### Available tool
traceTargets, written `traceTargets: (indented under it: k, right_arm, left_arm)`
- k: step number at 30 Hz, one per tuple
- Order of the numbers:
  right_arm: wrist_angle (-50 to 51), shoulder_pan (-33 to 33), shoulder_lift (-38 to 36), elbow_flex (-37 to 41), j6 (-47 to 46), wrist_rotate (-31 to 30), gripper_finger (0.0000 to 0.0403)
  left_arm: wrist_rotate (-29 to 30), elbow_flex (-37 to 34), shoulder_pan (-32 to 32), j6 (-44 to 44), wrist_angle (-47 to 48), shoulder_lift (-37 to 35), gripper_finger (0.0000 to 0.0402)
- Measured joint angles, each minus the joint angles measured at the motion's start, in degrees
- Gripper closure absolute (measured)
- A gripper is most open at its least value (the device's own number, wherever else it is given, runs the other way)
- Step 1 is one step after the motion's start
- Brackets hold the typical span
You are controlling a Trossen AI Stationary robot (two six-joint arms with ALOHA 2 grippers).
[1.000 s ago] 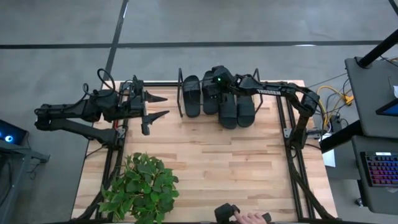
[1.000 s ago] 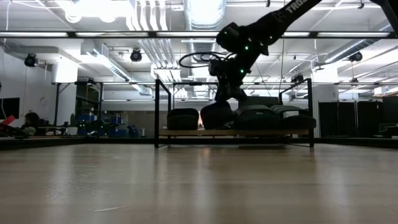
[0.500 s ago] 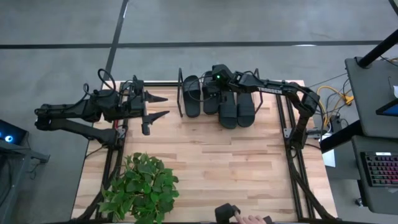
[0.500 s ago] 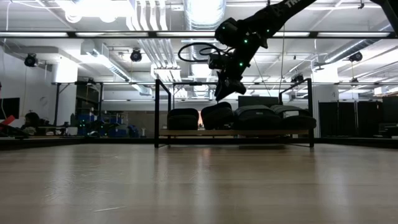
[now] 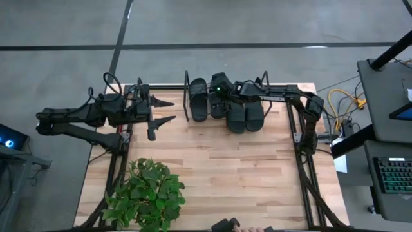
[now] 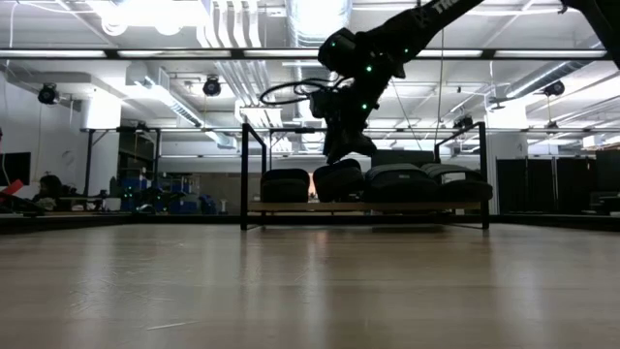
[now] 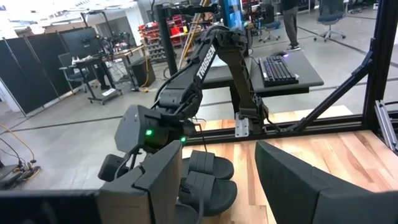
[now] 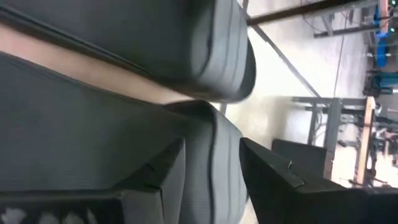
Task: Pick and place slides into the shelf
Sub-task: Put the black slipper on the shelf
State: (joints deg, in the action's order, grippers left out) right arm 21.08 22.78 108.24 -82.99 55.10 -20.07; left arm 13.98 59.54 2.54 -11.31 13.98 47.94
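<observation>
Hanging just above the shelf (image 6: 364,207), the right gripper (image 6: 347,148) points down over the second slide (image 6: 339,180) from the shelf's left end, its fingers (image 8: 273,171) parted with a clear gap between them and clamped on nothing; the low view shows a sliver of air between its tips and that slide's strap. All four slides sit in a row on the shelf's pale board, between its two upright side loops: the leftmost slide (image 5: 198,99) and its neighbour (image 5: 217,103) lie further back on the shelf, while the other two (image 5: 245,115) stick out past the shelf's front edge toward the middle of the table (image 5: 219,167). Off to the shelf's left, well apart from it, the left gripper (image 5: 161,110) waits with its fingers spread wide and empty, pointing toward the shelf. Nearer the table's front edge, well away from the shelf, stands a leafy green plant (image 5: 145,193).
</observation>
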Motion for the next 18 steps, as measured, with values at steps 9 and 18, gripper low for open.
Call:
traceTargets:
  k: [9, 18]
  right_arm:
    - [1.0, 0.9, 3.9, -3.3, 1.3, -1.7, 0.0246]
    - [2.8, 1.1, 8.2, -7.8, 2.0, -6.0, 0.0276]
  left_arm:
    - [0.0, 0.0, 0.0, 0.1, 0.1, -0.4, 0.0213]
    - [0.0, -0.4, 0.0, 0.2, 0.1, -0.4, 0.0213]
